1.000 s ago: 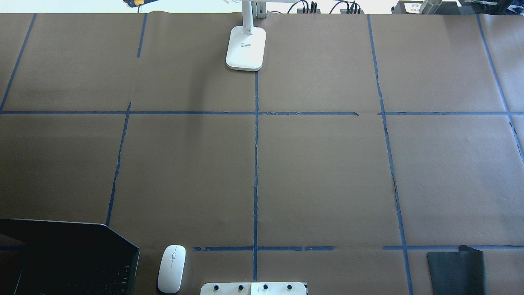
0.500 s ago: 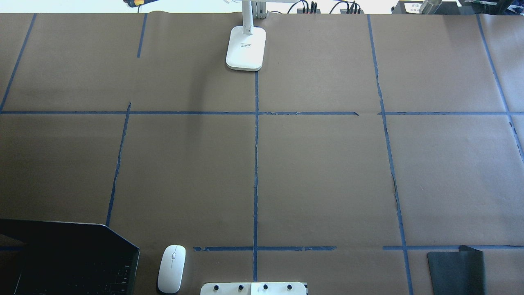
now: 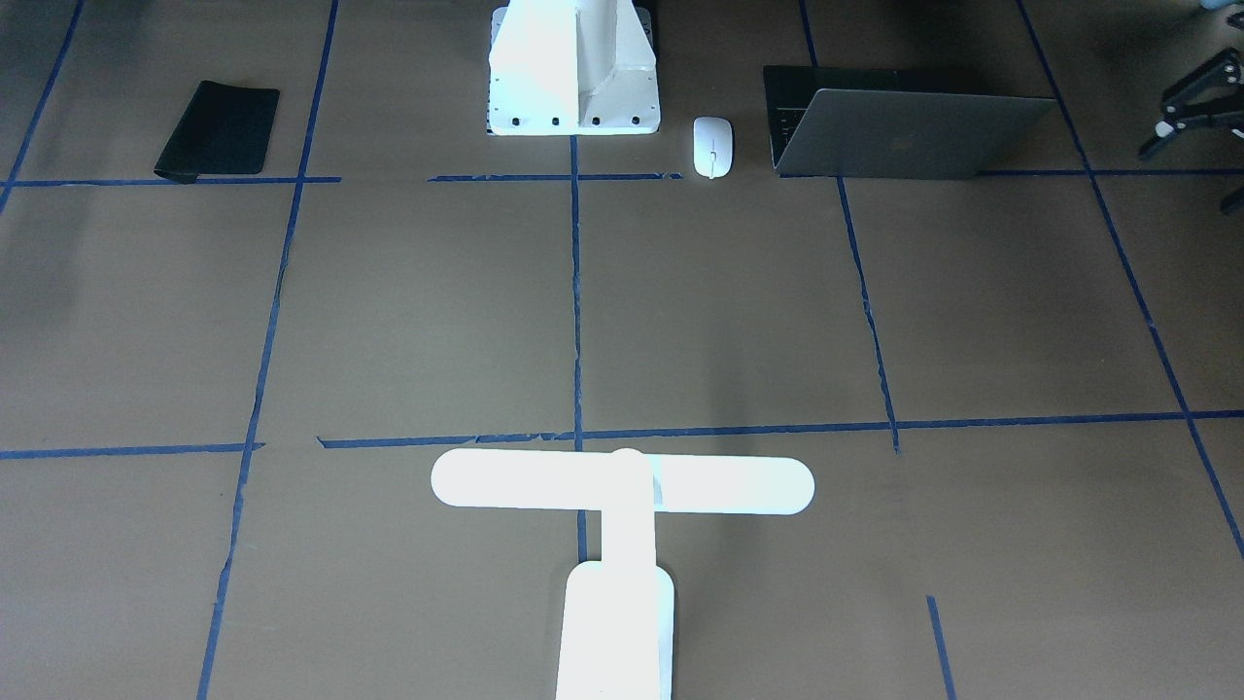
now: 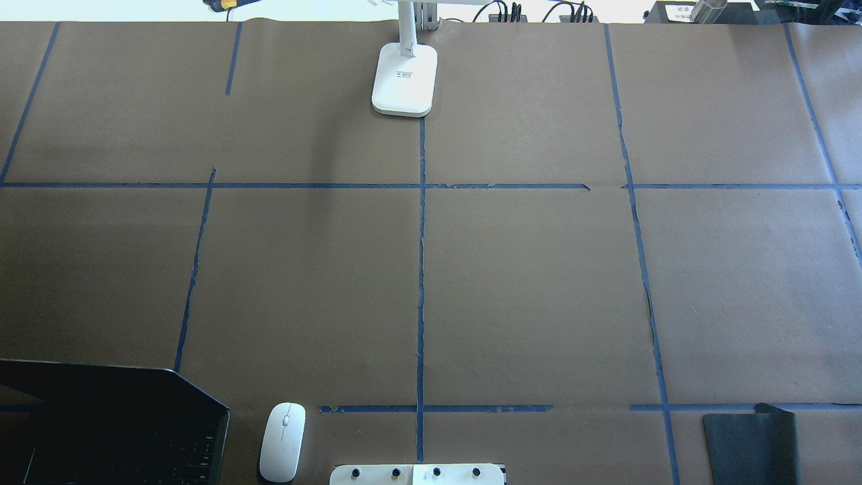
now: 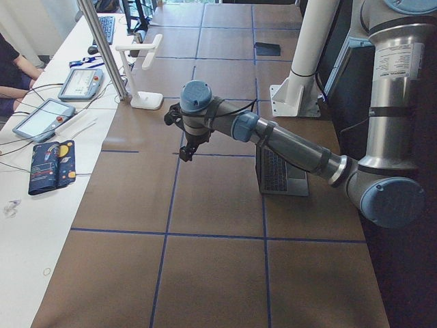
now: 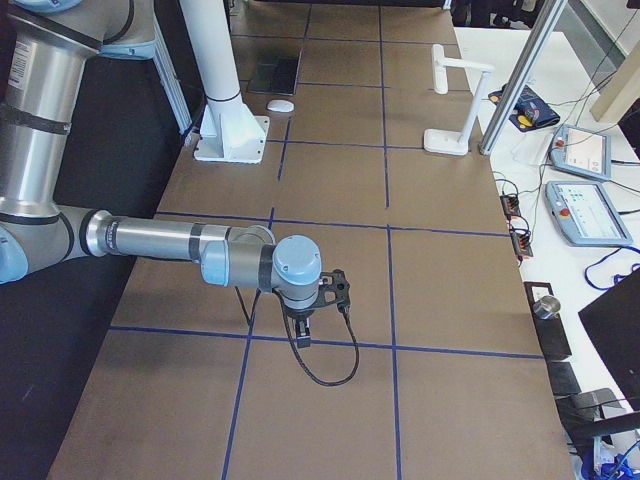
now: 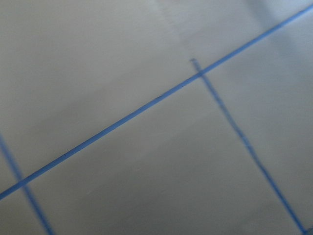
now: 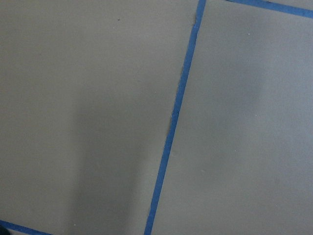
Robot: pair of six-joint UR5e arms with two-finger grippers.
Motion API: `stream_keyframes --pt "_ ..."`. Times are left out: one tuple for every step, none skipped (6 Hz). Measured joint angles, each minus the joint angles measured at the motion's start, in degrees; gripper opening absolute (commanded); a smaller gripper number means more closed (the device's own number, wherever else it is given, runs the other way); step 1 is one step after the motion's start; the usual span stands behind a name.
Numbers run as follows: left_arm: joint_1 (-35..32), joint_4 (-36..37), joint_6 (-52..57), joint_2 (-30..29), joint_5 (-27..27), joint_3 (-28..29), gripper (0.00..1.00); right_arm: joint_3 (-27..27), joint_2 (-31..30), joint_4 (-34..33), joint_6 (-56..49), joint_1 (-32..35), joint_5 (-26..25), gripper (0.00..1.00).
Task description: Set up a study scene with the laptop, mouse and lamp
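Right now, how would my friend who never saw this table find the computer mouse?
Look for the tall white pedestal at the robot's edge of the brown table. Between it and the open grey laptop lies the mouse. It is the only small, shiny white oval; the black mouse pad is flat, on the pedestal's other side.

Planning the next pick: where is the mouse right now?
In the overhead view the mouse sits at the near edge, left of centre, between the open laptop and the white pedestal.

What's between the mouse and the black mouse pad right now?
The white bolted pedestal stands between the mouse and the mouse pad, plain in the front-facing view.
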Motion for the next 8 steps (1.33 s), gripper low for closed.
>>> stream_keyframes --pt "3.8 -3.6 -0.2 0.1 -0.1 -1.8 1.00 0.0 0.0 0.0 0.0 0.0 0.0 1.00" --pt "8.6 -8.2 -0.1 1.3 0.1 -4.0 1.00 0.0 0.0 0.0 0.0 0.0 0.1 1.00" --pt "13.5 -14.2 0.0 4.4 1.0 -6.0 1.00 -0.1 0.0 0.0 0.0 0.0 0.0 1.00" --pt "18.7 -21.6 0.1 8.6 4.2 -7.1 1.00 -0.1 0.0 0.0 0.0 0.0 0.0 1.00" --pt "24.0 -27.1 0.1 12.1 7.9 -7.5 1.00 -0.2 0.0 0.0 0.0 0.0 0.0 1.00" --pt "27.6 -29.6 0.3 13.8 9.8 -7.8 1.00 -0.2 0.0 0.0 0.0 0.0 0.0 1.00" --pt "29.6 -30.5 0.7 15.0 10.2 -8.9 1.00 -0.2 0.0 0.0 0.0 0.0 0.0 1.00" --pt "30.9 -30.7 0.9 16.3 10.1 -10.2 0.99 -0.2 0.0 0.0 0.0 0.0 0.0 1.00"
